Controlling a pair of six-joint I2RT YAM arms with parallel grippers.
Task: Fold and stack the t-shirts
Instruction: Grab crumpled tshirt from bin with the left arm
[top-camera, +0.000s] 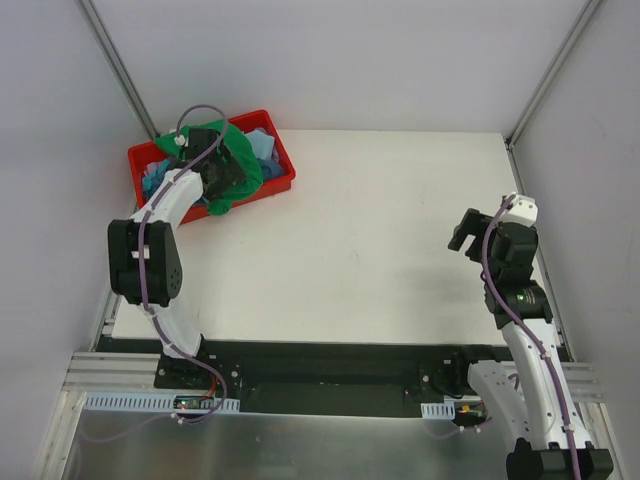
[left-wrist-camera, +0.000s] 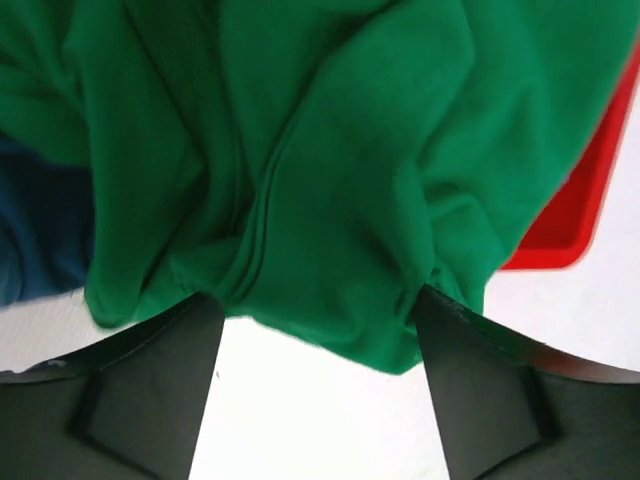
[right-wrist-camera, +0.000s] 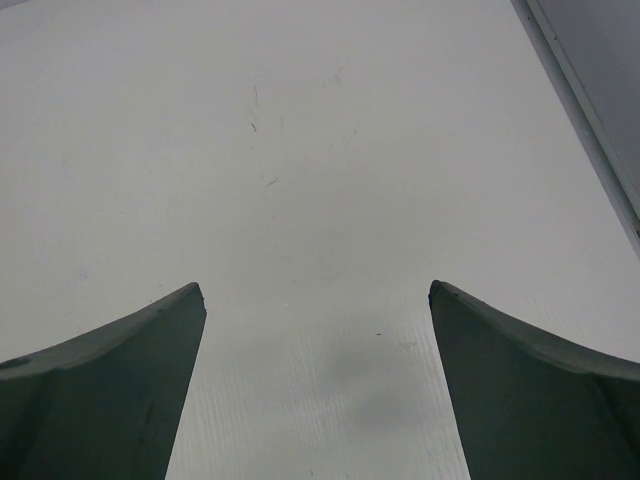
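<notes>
A bright green t-shirt (top-camera: 243, 163) (left-wrist-camera: 320, 170) lies bunched over the front of the red bin (top-camera: 284, 160) (left-wrist-camera: 575, 210) at the back left. Under it are a pale blue t-shirt (top-camera: 263, 143) and a dark teal-blue t-shirt (top-camera: 154, 183) (left-wrist-camera: 35, 230). My left gripper (top-camera: 225, 188) (left-wrist-camera: 315, 300) reaches into the green cloth; its jaws stand wide, with the shirt's lower fold bulging between the fingertips and hanging over the white table. My right gripper (top-camera: 462, 232) (right-wrist-camera: 315, 290) hovers open over bare table at the right, holding nothing.
The white table (top-camera: 380, 230) spreads between the arms. Grey walls with metal corner posts (top-camera: 115, 65) close in the back and sides. A black rail (top-camera: 320, 375) runs along the near edge by the arm bases.
</notes>
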